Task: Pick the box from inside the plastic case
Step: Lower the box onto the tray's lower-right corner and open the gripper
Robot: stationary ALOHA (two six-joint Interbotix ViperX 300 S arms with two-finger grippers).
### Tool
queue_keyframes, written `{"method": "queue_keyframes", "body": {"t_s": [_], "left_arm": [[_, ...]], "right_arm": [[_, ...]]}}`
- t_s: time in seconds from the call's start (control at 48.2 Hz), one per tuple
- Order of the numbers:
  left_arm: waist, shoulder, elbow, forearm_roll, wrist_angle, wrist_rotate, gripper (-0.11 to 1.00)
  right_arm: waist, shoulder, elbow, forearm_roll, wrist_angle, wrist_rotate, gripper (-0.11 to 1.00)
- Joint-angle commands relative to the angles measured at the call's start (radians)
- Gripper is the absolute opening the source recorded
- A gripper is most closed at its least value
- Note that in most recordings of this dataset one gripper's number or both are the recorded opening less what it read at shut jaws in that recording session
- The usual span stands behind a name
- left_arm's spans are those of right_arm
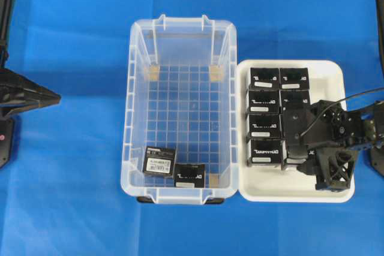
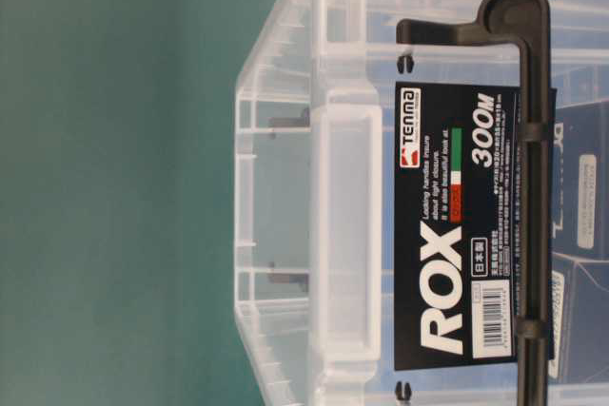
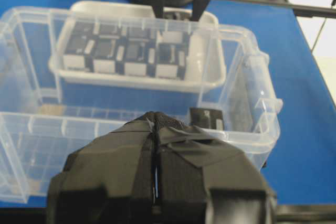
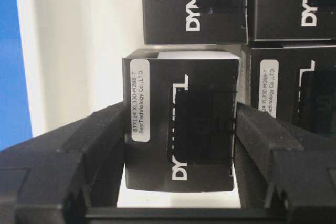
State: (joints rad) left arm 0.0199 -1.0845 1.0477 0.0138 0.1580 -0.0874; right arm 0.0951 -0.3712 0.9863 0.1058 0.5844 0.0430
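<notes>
Two black boxes (image 1: pixel 159 160) (image 1: pixel 189 174) lie at the near end of the clear plastic case (image 1: pixel 129 118); the left wrist view shows one box (image 3: pixel 206 119) through the wall. My right gripper (image 4: pixel 181 124) is over the white tray (image 1: pixel 336 70), shut on another black box (image 4: pixel 157 145) with a white label strip, one finger pressed on each side. Whether that box rests on the tray I cannot tell. In the overhead view the right gripper (image 1: pixel 297 142) hides it. My left gripper (image 3: pixel 155 129) is shut and empty, outside the case (image 3: pixel 247 103) on its left.
Several identical black boxes (image 1: pixel 264 109) fill the white tray in two rows, right of the case. Blue cloth (image 1: pixel 72 40) covers the table. The table-level view shows the case's end wall with a black ROX label (image 2: pixel 457 235).
</notes>
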Motion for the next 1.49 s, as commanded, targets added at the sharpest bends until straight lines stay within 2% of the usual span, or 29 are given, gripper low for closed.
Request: {"method": "queue_keyframes", "body": {"t_s": [0.0, 0.706, 0.747, 0.83, 0.893, 1.142, 1.474], "left_arm": [[0.003, 0.011, -0.031, 0.003, -0.009, 0.002, -0.06], [0.003, 0.006, -0.031, 0.003, -0.009, 0.000, -0.06], [0.003, 0.006, -0.031, 0.003, -0.009, 0.000, -0.06], [0.003, 0.006, -0.031, 0.003, -0.009, 0.000, -0.06], [0.003, 0.008, -0.031, 0.003, -0.009, 0.000, -0.06], [0.003, 0.008, -0.031, 0.003, -0.005, 0.000, -0.06], [-0.006, 0.009, -0.031, 0.003, -0.005, 0.000, -0.06]], "right_arm": [[-0.002, 0.014, 0.000, -0.002, -0.008, 0.003, 0.60], [-0.012, 0.017, 0.003, -0.003, -0.032, 0.067, 0.60], [-0.012, 0.018, 0.003, -0.003, -0.034, 0.067, 0.63], [-0.012, 0.018, 0.002, -0.008, -0.037, 0.067, 0.84], [-0.012, 0.018, 0.000, -0.011, -0.040, 0.067, 0.94], [-0.012, -0.023, -0.014, -0.011, -0.060, 0.071, 0.93], [-0.017, -0.252, -0.058, -0.009, -0.044, 0.071, 0.93]]}}
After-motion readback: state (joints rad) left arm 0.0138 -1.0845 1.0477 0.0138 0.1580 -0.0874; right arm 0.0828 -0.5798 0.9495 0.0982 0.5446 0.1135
